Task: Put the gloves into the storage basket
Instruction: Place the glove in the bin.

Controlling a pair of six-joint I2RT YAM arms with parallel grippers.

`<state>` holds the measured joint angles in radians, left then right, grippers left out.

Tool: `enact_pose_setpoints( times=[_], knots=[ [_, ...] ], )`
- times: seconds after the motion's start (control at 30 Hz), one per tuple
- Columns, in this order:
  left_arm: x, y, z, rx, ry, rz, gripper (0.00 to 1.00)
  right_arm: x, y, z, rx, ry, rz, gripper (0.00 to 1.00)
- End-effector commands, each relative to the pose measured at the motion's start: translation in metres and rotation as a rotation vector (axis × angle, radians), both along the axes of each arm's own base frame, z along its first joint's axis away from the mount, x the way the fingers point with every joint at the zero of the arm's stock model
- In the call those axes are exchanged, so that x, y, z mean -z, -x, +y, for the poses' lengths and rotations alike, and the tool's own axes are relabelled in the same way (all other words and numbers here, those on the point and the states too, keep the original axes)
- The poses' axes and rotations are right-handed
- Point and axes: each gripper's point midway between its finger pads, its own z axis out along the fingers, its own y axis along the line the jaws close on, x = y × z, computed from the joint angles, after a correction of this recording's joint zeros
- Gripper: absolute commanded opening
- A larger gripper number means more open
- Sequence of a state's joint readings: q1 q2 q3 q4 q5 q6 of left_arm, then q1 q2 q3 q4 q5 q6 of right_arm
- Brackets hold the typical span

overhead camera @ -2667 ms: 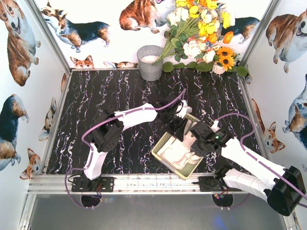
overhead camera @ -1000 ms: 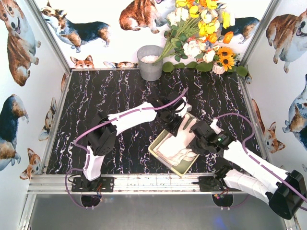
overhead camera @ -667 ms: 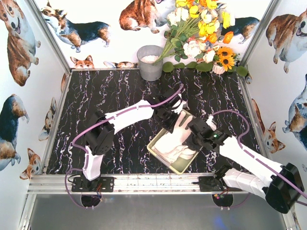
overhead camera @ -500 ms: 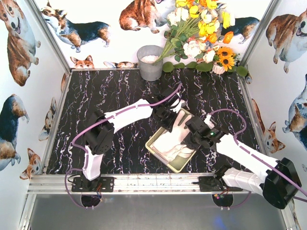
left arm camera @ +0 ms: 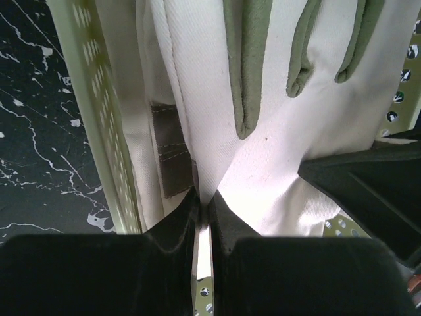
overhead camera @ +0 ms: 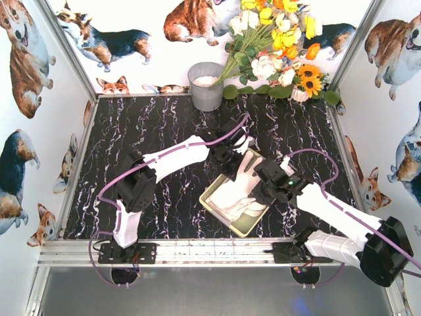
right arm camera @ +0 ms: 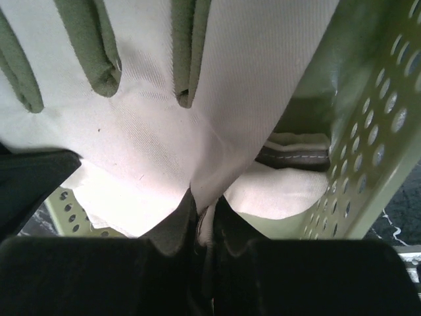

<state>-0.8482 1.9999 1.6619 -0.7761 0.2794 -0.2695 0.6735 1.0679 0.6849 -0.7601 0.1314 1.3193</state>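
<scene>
The pale yellow-green storage basket [overhead camera: 220,220] lies at an angle on the black marble table, right of centre near the front. Cream gloves [overhead camera: 237,205] lie inside it. One glove [overhead camera: 248,176] with grey-green fingers is stretched over the basket's far end between both grippers. My left gripper [overhead camera: 235,160] is shut on one edge of that glove [left arm camera: 296,125], beside the basket's slotted wall [left arm camera: 99,131]. My right gripper [overhead camera: 264,187] is shut on the opposite edge of the glove [right arm camera: 217,92]. Under it, another glove [right arm camera: 289,191] rests against the basket's perforated wall [right arm camera: 375,145].
A round grey metal bucket [overhead camera: 206,85] stands at the back of the table. A bunch of artificial flowers [overhead camera: 276,52] leans in the back right corner. Walls with dog pictures close in the table on three sides.
Over the last second both grippers, still shut on the glove, have shifted a little left and away from the front. The basket has slid left with them.
</scene>
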Motion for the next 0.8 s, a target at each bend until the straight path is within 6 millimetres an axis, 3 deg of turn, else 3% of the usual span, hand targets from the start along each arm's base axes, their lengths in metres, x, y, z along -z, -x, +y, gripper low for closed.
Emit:
enact_pose_setpoints(
  times=[0.0, 0.23, 0.53, 0.77],
  knots=[
    [-0.035, -0.02, 0.001, -0.044, 0.035, -0.072, 0.0, -0.032, -0.004, 0.003, 0.029, -0.054, -0.054, 0.0],
    [-0.048, -0.027, 0.005, -0.07, 0.022, -0.103, 0.0, -0.043, -0.009, 0.012, 0.041, -0.112, -0.07, 0.0],
    [-0.037, -0.037, 0.009, -0.077, -0.007, -0.129, 0.0, -0.023, -0.017, 0.019, 0.017, -0.083, -0.05, 0.0],
    [-0.009, -0.027, 0.008, -0.046, -0.014, -0.066, 0.0, -0.002, -0.017, 0.013, 0.018, -0.015, -0.018, 0.0]
  ],
)
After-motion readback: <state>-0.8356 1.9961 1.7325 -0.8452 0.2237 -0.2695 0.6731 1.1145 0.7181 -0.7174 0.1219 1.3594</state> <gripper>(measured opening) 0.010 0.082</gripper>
